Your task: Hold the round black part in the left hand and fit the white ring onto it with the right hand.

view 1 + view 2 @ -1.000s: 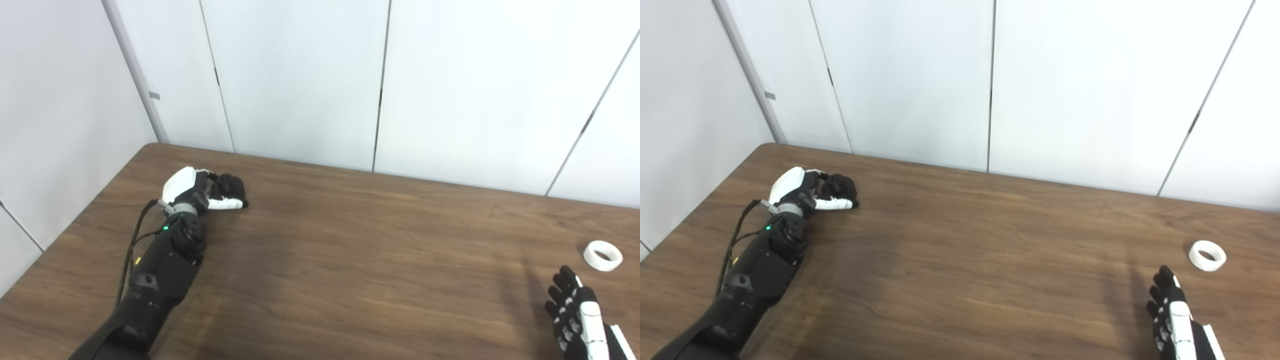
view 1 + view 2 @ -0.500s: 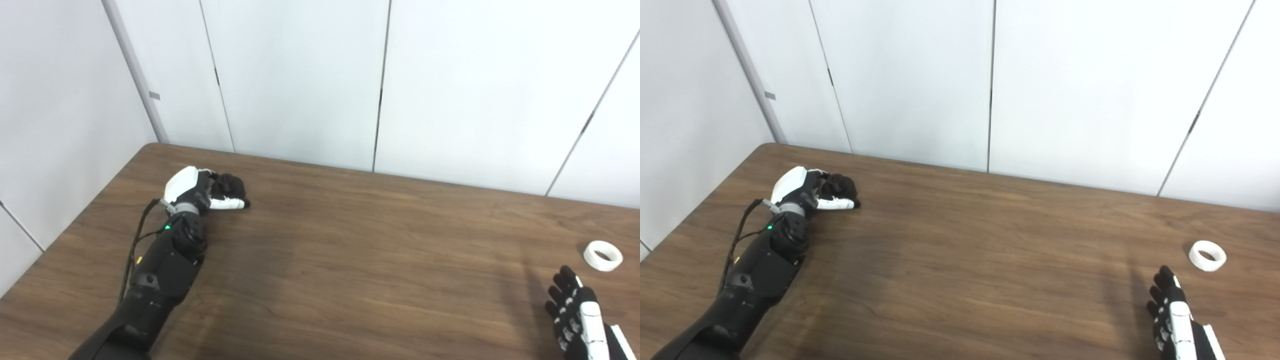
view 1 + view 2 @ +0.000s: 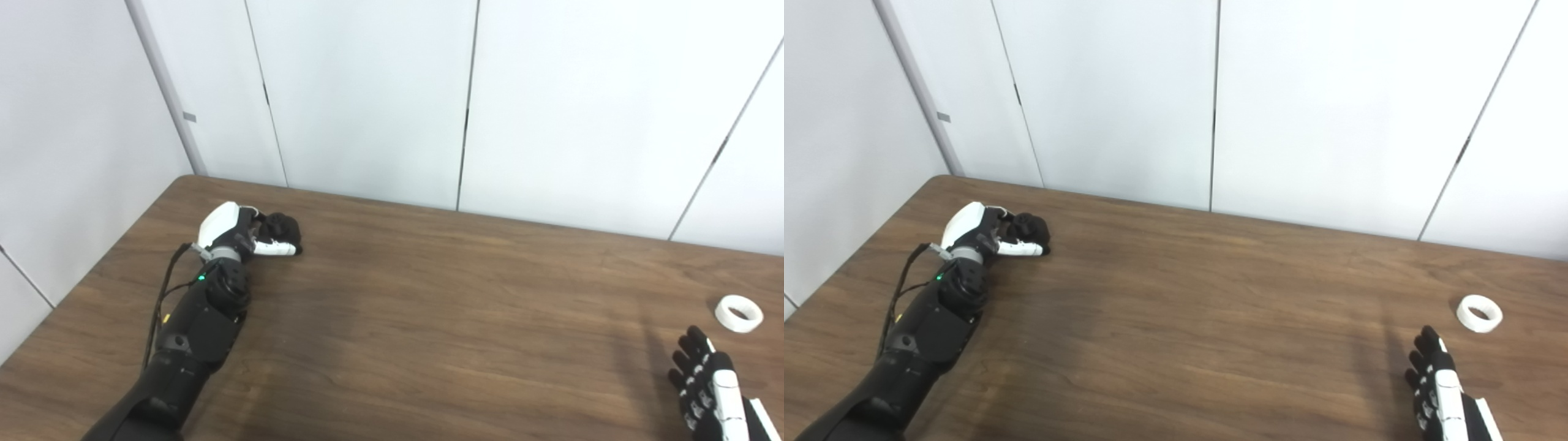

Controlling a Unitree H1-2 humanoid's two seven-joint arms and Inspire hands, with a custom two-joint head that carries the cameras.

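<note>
A bare test room, probably a robotics lab: a dark wood-grain table stands in a corner formed by plain white wall panels with narrow dark seams. A black robot arm with exposed cabling and a lit green indicator lies across the table top.

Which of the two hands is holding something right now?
The left hand, at the table's far left, is curled around the round black part. The right hand is open and empty, short of the white ring.
</note>
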